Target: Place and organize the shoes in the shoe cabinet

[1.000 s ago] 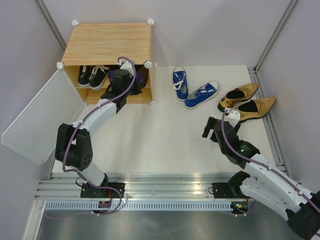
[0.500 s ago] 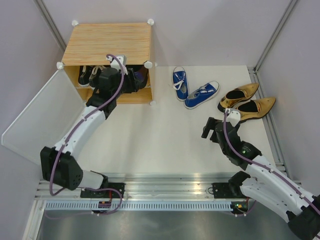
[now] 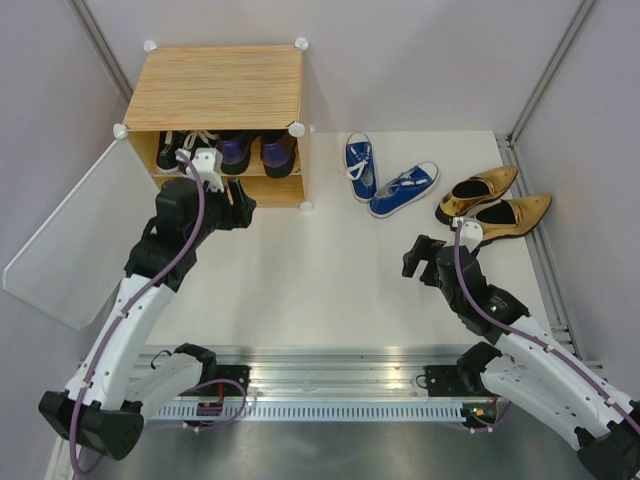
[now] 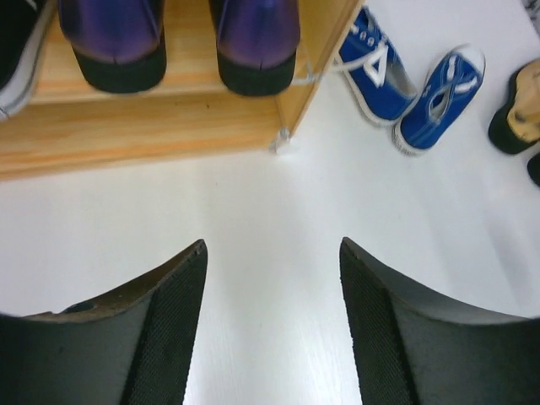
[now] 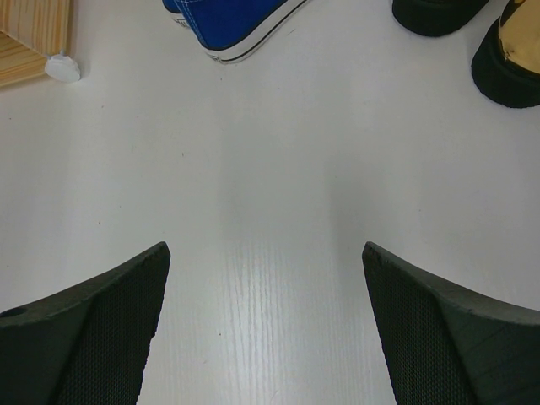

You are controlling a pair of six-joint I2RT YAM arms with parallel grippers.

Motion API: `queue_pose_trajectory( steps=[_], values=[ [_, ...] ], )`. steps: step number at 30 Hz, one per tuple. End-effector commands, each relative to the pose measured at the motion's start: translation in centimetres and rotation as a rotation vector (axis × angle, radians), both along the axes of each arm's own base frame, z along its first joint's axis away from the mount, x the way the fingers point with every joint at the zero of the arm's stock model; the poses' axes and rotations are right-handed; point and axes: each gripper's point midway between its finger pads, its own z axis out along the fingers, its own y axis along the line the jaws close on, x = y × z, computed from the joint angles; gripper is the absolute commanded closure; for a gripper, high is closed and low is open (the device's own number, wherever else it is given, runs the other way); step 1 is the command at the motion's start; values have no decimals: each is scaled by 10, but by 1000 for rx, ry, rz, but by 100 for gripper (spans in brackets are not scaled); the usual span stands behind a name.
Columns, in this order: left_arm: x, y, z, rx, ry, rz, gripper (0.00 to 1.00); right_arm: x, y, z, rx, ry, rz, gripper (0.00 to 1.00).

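Ahead-left of the right hand, wide and empty: blue sneaker, likely light, soft-sided; take the heel collar

We see a white desk with the shoe cabinet standing at its eleven o'clock corner. Directly on the desk, the blue sneakers lie at about one o'clock, near the cabinet and angled to each other. The gold heels lie side by side at two o'clock, close to the desk's edge. Inside the cabinet, one shelf carries the black sneakers on its nine o'clock side and the purple heels on its three o'clock side.
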Motion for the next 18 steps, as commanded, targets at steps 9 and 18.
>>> queue_pose_trajectory(
  steps=[9, 18],
  values=[
    [-64, 30, -68, 9, 32, 63, 1, 11, 1, 2, 7, 15, -59, 2],
    [-64, 34, -58, -6, -50, 78, 1, 86, 14, 21, -84, 5, -160, 2]
  ],
)
